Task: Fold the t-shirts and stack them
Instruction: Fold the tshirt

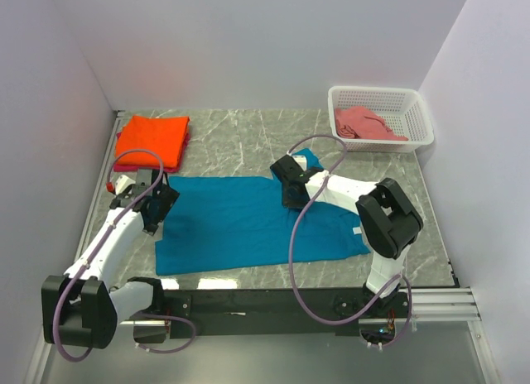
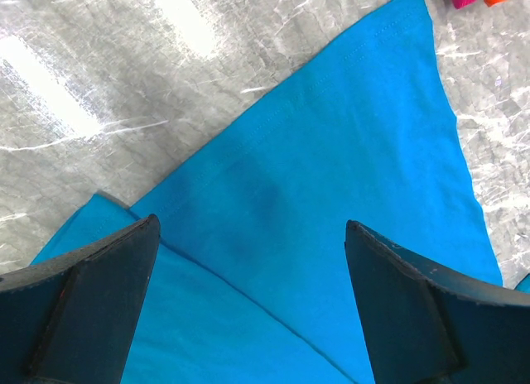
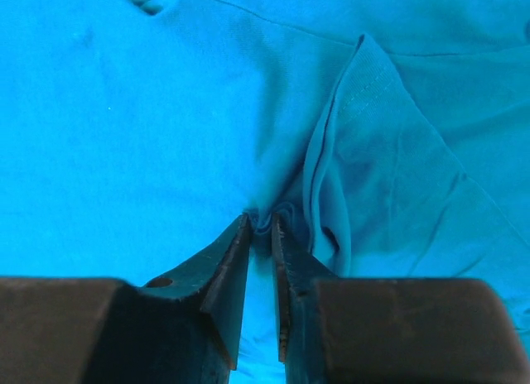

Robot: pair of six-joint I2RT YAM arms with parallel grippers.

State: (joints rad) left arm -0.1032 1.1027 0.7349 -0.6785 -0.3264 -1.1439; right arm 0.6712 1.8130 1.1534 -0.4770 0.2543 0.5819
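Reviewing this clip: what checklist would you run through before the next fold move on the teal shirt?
1. Right gripper shut on the teal-blue cloth t-shirt: ok.
2. Left gripper holding cloth: not ok, open over the shirt.
3. Shirt flat: not ok, bunched at the right pinch.
4. Folded bright orange cloth t-shirt apart from the teal one: ok.
5. Layers inside the pinch: cannot tell.
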